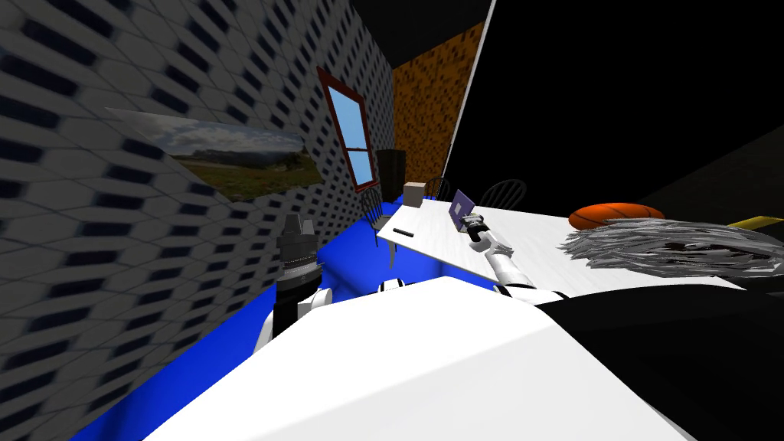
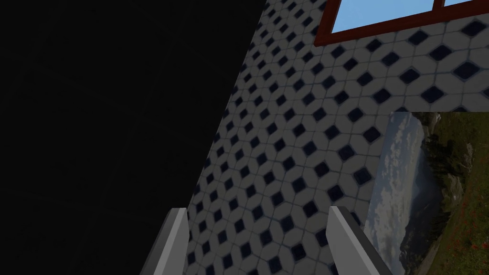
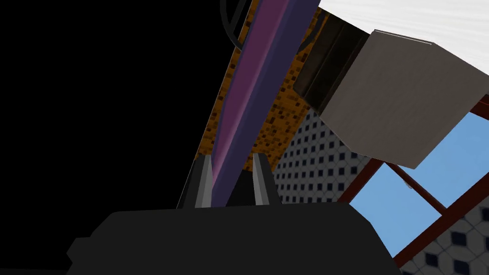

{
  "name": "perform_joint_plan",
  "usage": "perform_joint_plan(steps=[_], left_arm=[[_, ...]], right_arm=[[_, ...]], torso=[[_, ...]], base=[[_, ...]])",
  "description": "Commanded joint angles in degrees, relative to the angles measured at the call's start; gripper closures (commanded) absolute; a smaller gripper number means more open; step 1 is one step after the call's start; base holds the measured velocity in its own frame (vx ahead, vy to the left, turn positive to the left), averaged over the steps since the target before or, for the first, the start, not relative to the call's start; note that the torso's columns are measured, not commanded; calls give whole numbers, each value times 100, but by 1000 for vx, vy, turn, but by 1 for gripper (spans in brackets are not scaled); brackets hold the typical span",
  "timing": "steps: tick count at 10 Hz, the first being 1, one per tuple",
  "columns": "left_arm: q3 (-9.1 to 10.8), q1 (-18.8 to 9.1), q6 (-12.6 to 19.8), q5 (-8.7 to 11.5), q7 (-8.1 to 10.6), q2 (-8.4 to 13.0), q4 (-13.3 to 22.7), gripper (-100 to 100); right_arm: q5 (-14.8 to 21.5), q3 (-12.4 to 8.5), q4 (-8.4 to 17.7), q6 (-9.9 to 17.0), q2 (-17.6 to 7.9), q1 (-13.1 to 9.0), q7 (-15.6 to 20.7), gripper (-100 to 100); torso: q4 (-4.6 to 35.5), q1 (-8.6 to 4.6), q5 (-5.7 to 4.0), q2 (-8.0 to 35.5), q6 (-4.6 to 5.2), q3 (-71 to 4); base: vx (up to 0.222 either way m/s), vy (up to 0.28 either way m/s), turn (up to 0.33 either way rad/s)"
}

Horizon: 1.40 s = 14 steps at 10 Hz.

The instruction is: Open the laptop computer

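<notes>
Laptop lid point(image 3: 258, 86) sits unpinched, edge hidden, in right tool point(image 3: 231, 160); left tool point(image 2: 258, 212) spread.

LEFT WRIST | your left gripper point(image 2: 258, 243) is spread wide, its two light grey fingers point(image 2: 174, 238) well apart | behind them you face a wall point(image 2: 305, 143) of pale tiles with dark diamonds | red-framed window point(image 2: 382, 26) with blue panes at one corner | landscape picture point(image 2: 430, 191) beside one finger | black area point(image 2: 105, 119) past the other
</notes>
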Motion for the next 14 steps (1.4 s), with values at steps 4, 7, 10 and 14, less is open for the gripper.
perform_joint_plan(steps=[4, 7, 10, 14], left_arm=[[0, 1, 0, 0, 0, 0, 0, 0], [0, 0, 0, 0, 0, 0, 0, 0], [-1, 0, 0, 0, 0, -1, 0, 0], [0, 1, 0, 0, 0, 0, 0, 0]], right_arm=[[-417, -228, 143, -458, 565, -129, -400, 100], [-618, -342, 214, -685, 845, -193, -587, 100], [-813, -410, 317, -1007, 1056, -269, -725, 100], [-1144, -502, 553, -1391, 1413, -228, -954, 100]], torso=[[-11, -54, -26, -7, 16, -3], [-36, -75, -52, -27, 30, -14], [-34, -75, -46, -42, 9, -24], [-68, -80, -79, -64, -4, -35]], base=[[4, -83, -81], [13, -67, -75], [9, -39, -48], [44, -68, -81]])
